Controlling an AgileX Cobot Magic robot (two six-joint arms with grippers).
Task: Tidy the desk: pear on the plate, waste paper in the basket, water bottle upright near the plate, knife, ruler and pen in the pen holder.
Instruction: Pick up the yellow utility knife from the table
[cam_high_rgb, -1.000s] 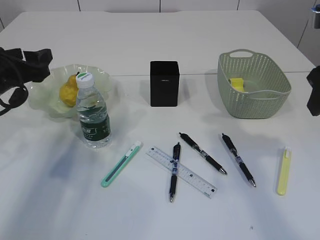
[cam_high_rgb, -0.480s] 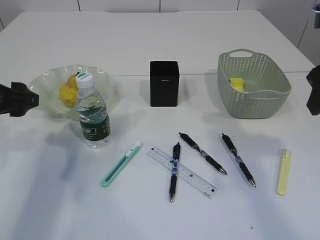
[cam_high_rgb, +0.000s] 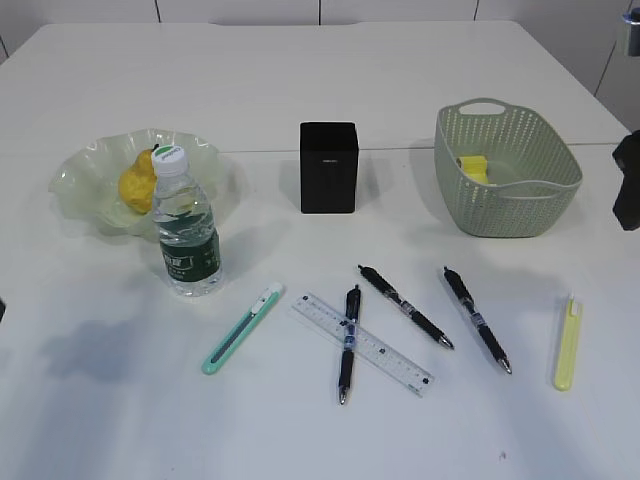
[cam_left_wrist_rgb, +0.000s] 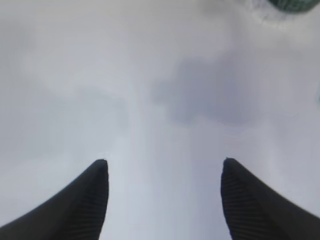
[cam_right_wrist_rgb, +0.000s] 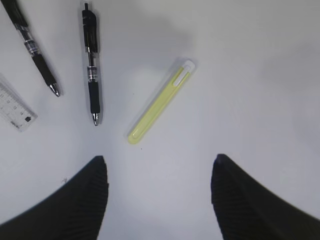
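We see the pear (cam_high_rgb: 137, 182) on the plate (cam_high_rgb: 85, 170); the water bottle (cam_high_rgb: 186, 225) stands upright beside it. Both pincers, left pincer (cam_left_wrist_rgb: 164, 167) and right pincer (cam_right_wrist_rgb: 159, 165), gape empty over the counter (cam_high_rgb: 300, 80).

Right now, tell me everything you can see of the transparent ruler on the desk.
The ruler is a short, flat strip of clear plastic with fine dark printed markings along it. It lies flat on the white desk, running diagonally from upper left to lower right in the exterior view. A black pen lies across it near its middle, resting on top. The right wrist view catches only one end at its left edge. Neither gripper touches it.
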